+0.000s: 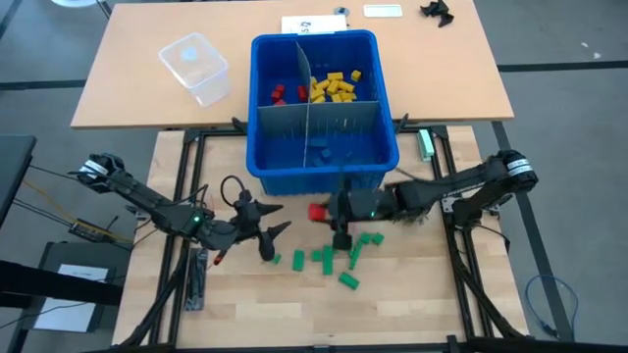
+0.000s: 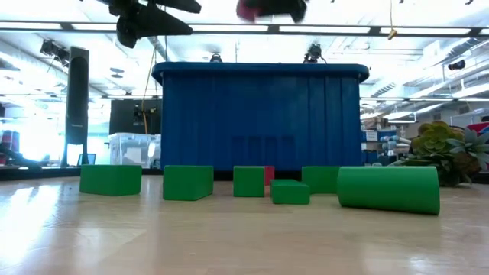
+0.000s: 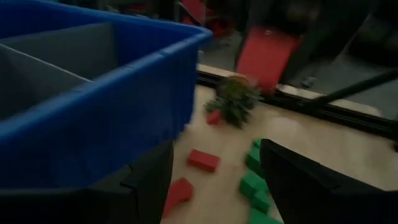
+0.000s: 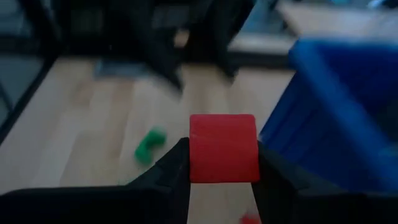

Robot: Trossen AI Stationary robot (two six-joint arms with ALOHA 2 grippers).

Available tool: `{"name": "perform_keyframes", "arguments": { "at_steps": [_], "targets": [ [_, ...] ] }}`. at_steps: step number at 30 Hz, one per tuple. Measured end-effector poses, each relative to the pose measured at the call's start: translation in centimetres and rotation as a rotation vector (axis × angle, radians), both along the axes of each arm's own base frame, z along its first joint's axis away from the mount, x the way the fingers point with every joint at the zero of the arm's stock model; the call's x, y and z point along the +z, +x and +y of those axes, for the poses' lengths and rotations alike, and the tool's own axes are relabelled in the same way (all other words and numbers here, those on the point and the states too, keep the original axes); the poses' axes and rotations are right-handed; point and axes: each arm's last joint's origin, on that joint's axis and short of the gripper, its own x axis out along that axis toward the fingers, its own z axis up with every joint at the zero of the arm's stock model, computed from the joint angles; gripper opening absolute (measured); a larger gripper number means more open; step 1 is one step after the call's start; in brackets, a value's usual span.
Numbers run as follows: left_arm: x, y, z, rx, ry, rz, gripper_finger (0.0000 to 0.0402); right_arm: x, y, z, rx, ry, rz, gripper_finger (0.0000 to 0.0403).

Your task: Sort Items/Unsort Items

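**Red block up, bound for the bin**

Clamped between my right fingers point(image 4: 222, 163) sits a red block point(image 4: 223, 148), lifted clear of the table point(image 1: 412, 294) just in front of the blue bin point(image 1: 324, 175). I should carry it over the rim before letting go, probably into the red compartment. Green blocks point(image 1: 334, 257) lie scattered below. Left fingers point(image 3: 214, 180) hang spread and empty nearby.

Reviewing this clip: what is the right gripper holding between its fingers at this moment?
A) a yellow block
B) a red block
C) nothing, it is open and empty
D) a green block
B: the right wrist view shows a red block clamped between the right gripper fingers, lifted above the table beside the blue bin; the green blocks lie loose on the table.
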Motion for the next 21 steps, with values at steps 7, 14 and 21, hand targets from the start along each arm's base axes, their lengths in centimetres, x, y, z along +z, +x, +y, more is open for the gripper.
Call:
{"name": "perform_keyframes", "arguments": {
  "at_steps": [7,14,21],
  "targets": [
    [0.0,0.0,0.3,0.062,0.027,-0.003,0.0248,5.1,0.7,-5.7,-0.144,-0.105,-0.118,0.0128],
    [0.2,0.1,0.2,0.038,0.015,-0.013,0.0248,6.5,0.3,-14.8,-0.316,-0.127,-0.255,0.0128],
    [0.2,0.1,0.2,0.037,0.014,-0.013,0.0248,4.5,0.1,-23.1,-0.410,-0.079,-0.314,0.0128]
  ]
}}
